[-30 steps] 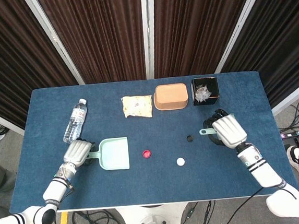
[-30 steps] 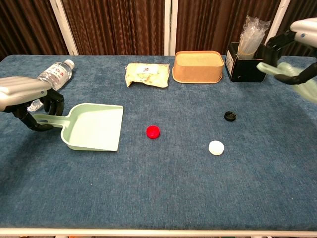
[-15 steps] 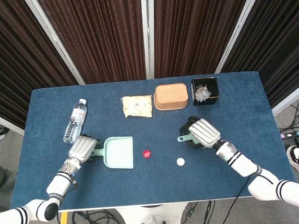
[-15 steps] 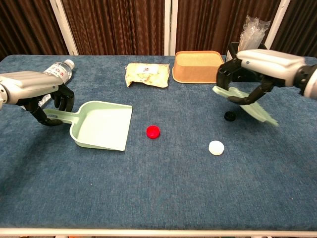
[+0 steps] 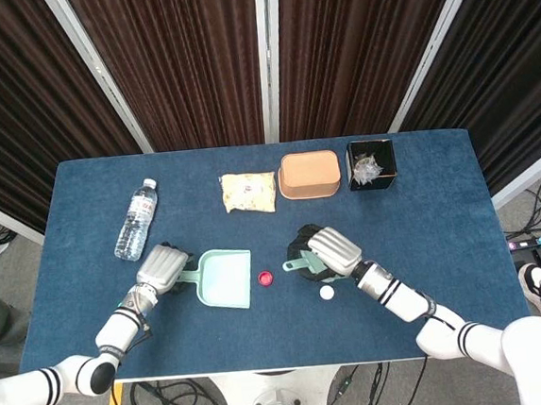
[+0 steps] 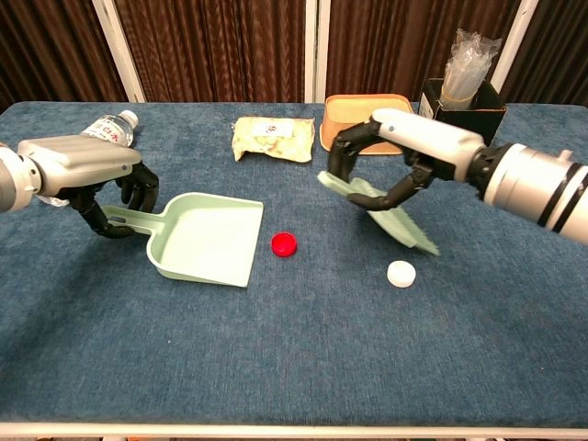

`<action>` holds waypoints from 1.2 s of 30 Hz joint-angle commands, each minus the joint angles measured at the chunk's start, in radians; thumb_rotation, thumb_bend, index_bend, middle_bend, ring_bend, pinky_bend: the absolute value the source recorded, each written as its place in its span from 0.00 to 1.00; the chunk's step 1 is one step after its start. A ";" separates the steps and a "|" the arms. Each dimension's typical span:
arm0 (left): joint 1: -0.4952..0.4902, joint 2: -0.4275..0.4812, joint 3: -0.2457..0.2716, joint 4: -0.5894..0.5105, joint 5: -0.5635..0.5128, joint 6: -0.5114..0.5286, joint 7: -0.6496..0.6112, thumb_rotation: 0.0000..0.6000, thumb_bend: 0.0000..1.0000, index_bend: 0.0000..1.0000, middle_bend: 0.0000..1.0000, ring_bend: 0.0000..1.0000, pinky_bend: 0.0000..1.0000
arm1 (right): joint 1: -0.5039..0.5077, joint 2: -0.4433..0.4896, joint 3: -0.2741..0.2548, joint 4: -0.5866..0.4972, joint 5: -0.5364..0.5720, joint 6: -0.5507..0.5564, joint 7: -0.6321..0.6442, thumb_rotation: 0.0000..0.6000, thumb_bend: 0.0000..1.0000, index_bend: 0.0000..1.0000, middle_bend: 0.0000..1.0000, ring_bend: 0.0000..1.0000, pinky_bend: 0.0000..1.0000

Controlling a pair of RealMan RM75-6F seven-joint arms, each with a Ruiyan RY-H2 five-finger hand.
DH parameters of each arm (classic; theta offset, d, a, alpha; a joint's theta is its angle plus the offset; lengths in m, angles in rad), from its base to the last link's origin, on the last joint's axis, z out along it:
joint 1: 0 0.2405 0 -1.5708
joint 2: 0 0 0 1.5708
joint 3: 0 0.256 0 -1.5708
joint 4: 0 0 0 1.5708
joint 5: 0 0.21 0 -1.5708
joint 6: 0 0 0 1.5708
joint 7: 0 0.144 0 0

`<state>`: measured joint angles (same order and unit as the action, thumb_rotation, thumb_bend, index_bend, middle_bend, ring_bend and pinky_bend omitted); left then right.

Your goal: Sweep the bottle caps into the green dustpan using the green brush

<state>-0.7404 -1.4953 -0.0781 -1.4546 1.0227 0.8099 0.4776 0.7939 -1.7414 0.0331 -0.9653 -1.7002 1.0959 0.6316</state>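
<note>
My left hand (image 5: 162, 266) (image 6: 87, 170) grips the handle of the green dustpan (image 5: 225, 280) (image 6: 207, 241), whose open mouth faces right on the blue table. A red cap (image 5: 266, 279) (image 6: 284, 243) lies just off the pan's mouth. My right hand (image 5: 327, 252) (image 6: 404, 147) holds the green brush (image 6: 395, 223), which slants down to the right of the red cap. Just below the brush's tip sits a white cap (image 5: 327, 292) (image 6: 401, 273). The black cap is hidden in both views.
A water bottle (image 5: 135, 219) (image 6: 101, 138) lies at the back left. Along the back stand a snack packet (image 5: 249, 192) (image 6: 273, 138), a brown box (image 5: 309, 174) (image 6: 367, 124) and a black box (image 5: 372, 165) (image 6: 464, 110) of plastic wrap.
My right hand has carried the brush left from the table's right side to the middle, covering the black cap. My left hand has slid the dustpan right, close to the red cap.
</note>
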 commanded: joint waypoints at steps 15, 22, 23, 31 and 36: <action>-0.055 -0.007 0.005 -0.043 -0.049 0.011 0.066 1.00 0.38 0.52 0.52 0.40 0.29 | -0.040 0.072 -0.003 -0.202 0.015 0.136 0.063 1.00 0.63 0.75 0.69 0.34 0.22; -0.067 -0.010 0.015 -0.053 -0.049 0.014 0.072 1.00 0.38 0.52 0.52 0.40 0.29 | -0.131 0.213 -0.068 -0.360 0.047 0.149 -0.016 1.00 0.63 0.76 0.69 0.34 0.22; -0.071 -0.013 0.015 -0.051 -0.054 0.012 0.074 1.00 0.38 0.52 0.52 0.40 0.29 | -0.140 0.223 -0.079 -0.374 0.050 0.142 -0.030 1.00 0.63 0.76 0.69 0.34 0.22; -0.085 -0.024 0.019 -0.052 -0.095 0.023 0.097 1.00 0.38 0.52 0.52 0.40 0.29 | -0.164 0.172 -0.082 -0.352 0.077 0.106 -0.055 1.00 0.63 0.76 0.69 0.34 0.22; -0.099 -0.028 0.023 -0.054 -0.117 0.021 0.113 1.00 0.38 0.52 0.52 0.40 0.29 | -0.154 0.088 -0.055 -0.298 0.085 0.088 -0.057 1.00 0.63 0.76 0.69 0.34 0.22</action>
<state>-0.8365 -1.5214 -0.0558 -1.5085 0.9086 0.8317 0.5883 0.6354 -1.6228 -0.0362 -1.2873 -1.6217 1.1932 0.5768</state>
